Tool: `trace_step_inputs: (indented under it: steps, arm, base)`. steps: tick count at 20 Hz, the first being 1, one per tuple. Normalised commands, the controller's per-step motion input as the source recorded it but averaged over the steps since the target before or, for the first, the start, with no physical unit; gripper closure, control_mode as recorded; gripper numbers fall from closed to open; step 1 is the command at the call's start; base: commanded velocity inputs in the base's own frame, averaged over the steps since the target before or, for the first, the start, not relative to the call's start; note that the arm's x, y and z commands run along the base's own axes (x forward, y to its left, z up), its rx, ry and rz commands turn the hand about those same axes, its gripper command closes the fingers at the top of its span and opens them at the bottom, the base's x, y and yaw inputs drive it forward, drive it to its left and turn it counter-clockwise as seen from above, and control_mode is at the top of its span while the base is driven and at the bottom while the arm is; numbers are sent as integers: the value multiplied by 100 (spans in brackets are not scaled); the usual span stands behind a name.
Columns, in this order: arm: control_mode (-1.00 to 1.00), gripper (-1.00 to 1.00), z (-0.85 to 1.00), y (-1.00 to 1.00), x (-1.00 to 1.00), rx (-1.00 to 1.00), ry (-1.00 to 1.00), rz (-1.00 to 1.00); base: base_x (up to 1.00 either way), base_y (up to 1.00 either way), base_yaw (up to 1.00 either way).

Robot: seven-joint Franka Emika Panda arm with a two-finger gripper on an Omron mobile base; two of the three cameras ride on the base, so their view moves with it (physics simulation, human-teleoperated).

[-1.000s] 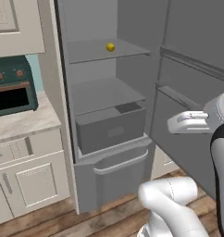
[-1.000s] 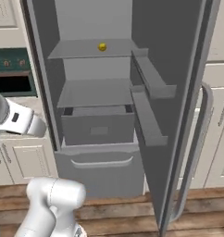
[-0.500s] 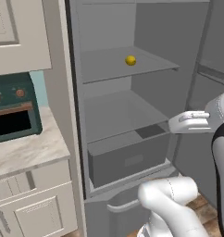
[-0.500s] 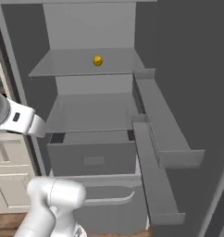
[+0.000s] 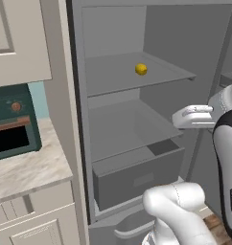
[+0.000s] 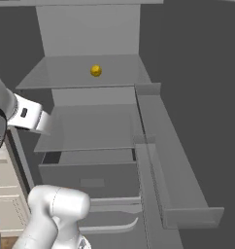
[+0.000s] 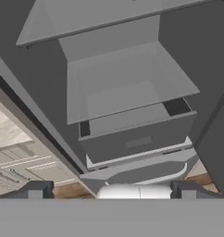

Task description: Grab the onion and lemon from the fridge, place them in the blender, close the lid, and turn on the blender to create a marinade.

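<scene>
I see a small bright yellow round lemon [image 5: 141, 69] [image 6: 95, 71] on the tall dark grey fridge's [image 5: 118, 115] upper shelf, upper centre of frame. My white arm's gripper [image 7: 109, 189] hangs level at mid-right, its dark fingertips [image 7: 36, 190] spread wide, holding nothing.

— What have I got in the fridge [image 5: 204, 43]?

— It stands open, dark grey inside. I see the lemon [image 5: 141, 69], small, yellow, round, alone toward the back of the upper shelf [image 6: 80, 78].

— Below that?

— I see a bare middle shelf, then the wide grey drawer [image 7: 137, 139], its top partly uncovered, contents hidden from me.
</scene>
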Motion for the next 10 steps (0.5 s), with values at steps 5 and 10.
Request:
trace_step_inputs:
  steps: [5,10]
  arm:
    - [-100,-100,41,-24,29,0,0,0]
    - [-100,-100,42,-23,45,-2,1,2]
  base:
    - [0,0,0]
    - [0,0,0]
